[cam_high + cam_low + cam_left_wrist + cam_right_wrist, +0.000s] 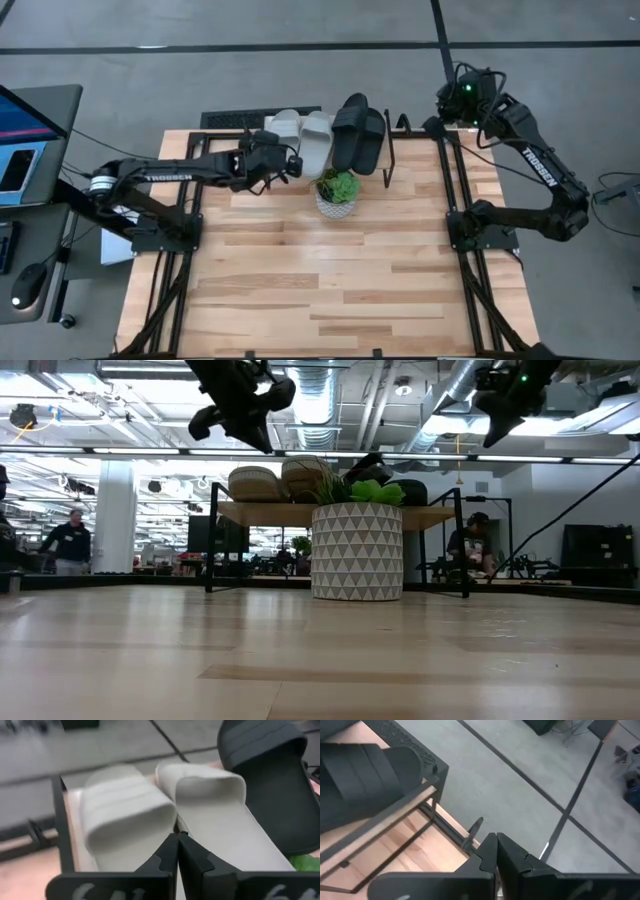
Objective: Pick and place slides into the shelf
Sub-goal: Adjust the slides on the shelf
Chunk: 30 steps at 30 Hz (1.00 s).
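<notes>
Two light grey slides (300,138) (165,810) lie side by side, soles down, on the shelf (430,517) at the table's far edge. Two black slides (358,135) (365,770) lie to their right on the same plank. My left gripper (296,166) (177,845) is shut with nothing in it. It hovers above the near ends of the grey slides and points at the gap between them. My right gripper (442,105) (496,845), also shut and holding nothing, is raised off the shelf's right end, over the table's far right corner.
A white patterned pot with a green plant (337,195) (357,550) stands on the table right in front of the shelf. The wooden table top (330,290) stretches toward the near edge. A desk with a screen (25,130) stands to the left.
</notes>
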Each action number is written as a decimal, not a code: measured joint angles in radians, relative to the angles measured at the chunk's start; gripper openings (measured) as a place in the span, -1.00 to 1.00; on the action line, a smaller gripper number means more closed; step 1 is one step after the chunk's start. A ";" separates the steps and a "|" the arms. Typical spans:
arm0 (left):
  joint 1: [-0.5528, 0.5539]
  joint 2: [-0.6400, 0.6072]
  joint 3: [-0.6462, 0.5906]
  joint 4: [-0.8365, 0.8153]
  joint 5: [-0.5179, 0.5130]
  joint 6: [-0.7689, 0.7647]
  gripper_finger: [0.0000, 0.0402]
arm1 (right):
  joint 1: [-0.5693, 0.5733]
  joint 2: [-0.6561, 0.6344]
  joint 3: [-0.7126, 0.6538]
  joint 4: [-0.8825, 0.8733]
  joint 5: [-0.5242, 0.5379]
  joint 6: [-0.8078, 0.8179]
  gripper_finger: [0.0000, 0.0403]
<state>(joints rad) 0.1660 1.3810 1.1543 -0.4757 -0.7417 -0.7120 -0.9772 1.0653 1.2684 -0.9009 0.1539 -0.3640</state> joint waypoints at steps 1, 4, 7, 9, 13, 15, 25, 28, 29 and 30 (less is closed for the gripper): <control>0.006 0.007 0.017 -0.027 0.024 -0.027 -1.00 | -0.006 0.000 0.000 0.000 0.000 -0.007 -1.00; 0.036 0.029 0.075 -0.120 0.069 -0.095 -1.00 | -0.025 0.000 0.000 0.001 0.000 -0.024 -1.00; 0.075 0.046 0.117 -0.178 0.105 -0.130 -1.00 | -0.034 0.000 0.000 0.005 -0.014 -0.030 -1.00; 0.099 0.047 0.135 -0.200 0.142 -0.132 -1.00 | -0.034 0.000 0.000 0.008 -0.027 -0.030 -1.00; 0.137 0.047 0.136 -0.243 0.192 -0.162 -1.00 | -0.033 0.000 0.000 0.008 -0.030 -0.030 -1.00; 0.144 0.047 0.136 -0.255 0.206 -0.170 -1.00 | -0.034 0.000 0.000 0.008 -0.030 -0.030 -1.00; 0.165 0.128 0.137 -0.258 0.246 -0.172 -1.00 | -0.034 0.000 0.000 0.012 -0.029 -0.030 -1.00; 0.177 0.128 0.147 -0.254 0.240 -0.145 -1.00 | -0.034 0.000 0.000 0.012 -0.028 -0.030 -1.00; 0.183 0.127 0.148 -0.256 0.239 -0.144 -1.00 | -0.034 0.000 0.000 0.012 -0.027 -0.030 -1.00; 0.189 0.128 0.147 -0.263 0.232 -0.144 -1.00 | -0.034 0.000 0.000 0.012 -0.026 -0.030 -1.00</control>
<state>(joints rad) 0.3549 1.5085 1.3018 -0.7386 -0.5093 -0.8562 -1.0107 1.0653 1.2685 -0.8886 0.1275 -0.3943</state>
